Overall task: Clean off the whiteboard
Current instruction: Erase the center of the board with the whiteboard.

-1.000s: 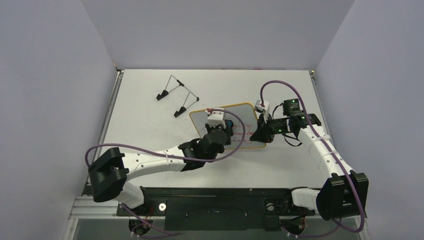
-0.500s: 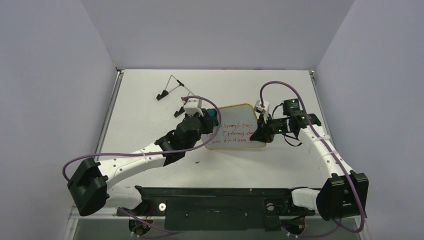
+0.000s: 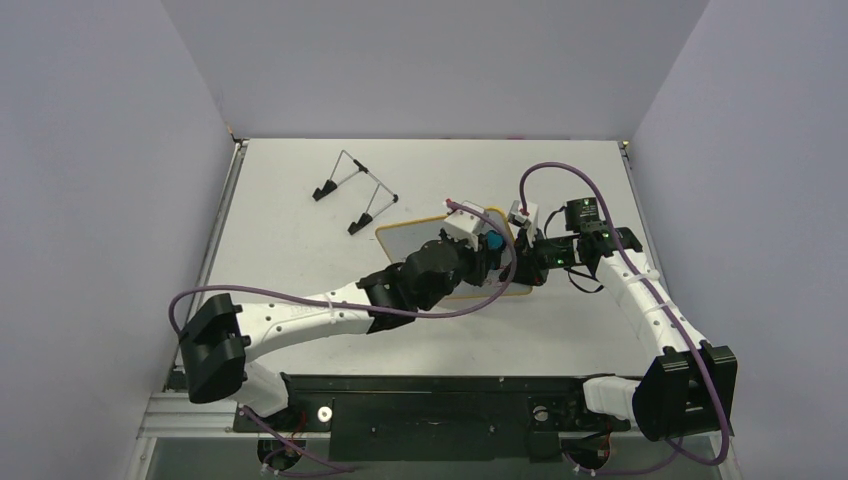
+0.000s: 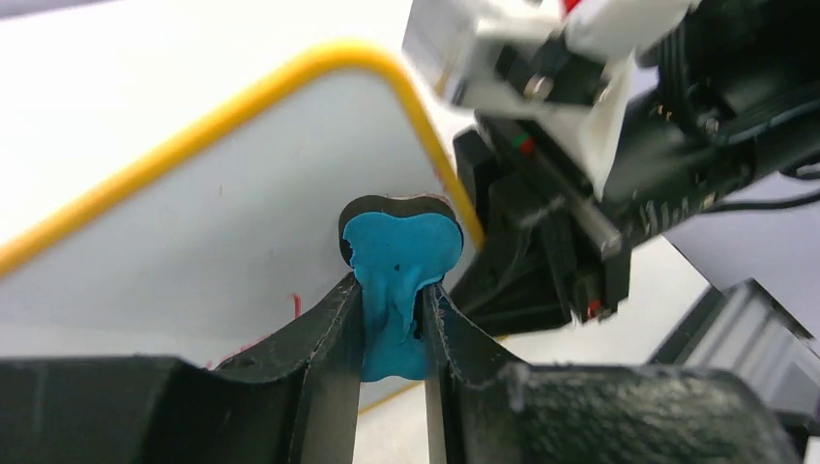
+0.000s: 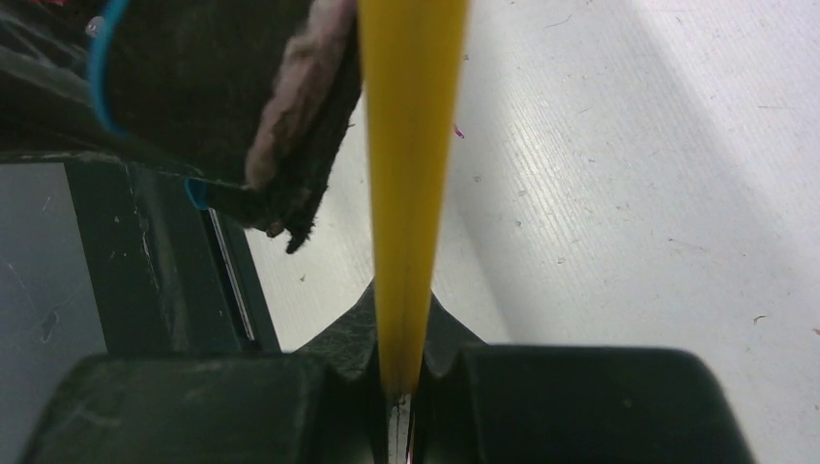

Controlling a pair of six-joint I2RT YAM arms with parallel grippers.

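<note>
**Top view.** The board (image 3: 410,246) is held up off the table (image 3: 300,230), its right edge at the right gripper (image 3: 522,262). The left gripper (image 3: 490,246) is over the board's right end, just beside the right gripper, with the blue eraser (image 3: 493,242) at its tip. The left arm (image 3: 330,312) hides most of the board. Only the board's left part shows, and it is white. A wire stand (image 3: 356,190) stands beyond the board's far left corner, apart from it.

**Left wrist view.** This view shows the grip that the top view hides. The left gripper (image 4: 395,304) is clamped on the eraser (image 4: 398,261), whose dark face meets the board (image 4: 222,222) near a yellow-rimmed corner. A few red strokes show near the fingers. The right gripper (image 4: 551,261) is just past that corner.

**Right wrist view.** The right gripper (image 5: 398,372) is closed on the board (image 5: 411,145), seen edge-on as a yellow rim. The eraser (image 5: 290,145), its felt frayed, is close beside the rim; contact cannot be told.

**Change.** Half a second earlier the left gripper and eraser were at the board's left edge, and lines of red writing showed across the board. They are now at its right end. The right gripper and the board have kept their place.
</note>
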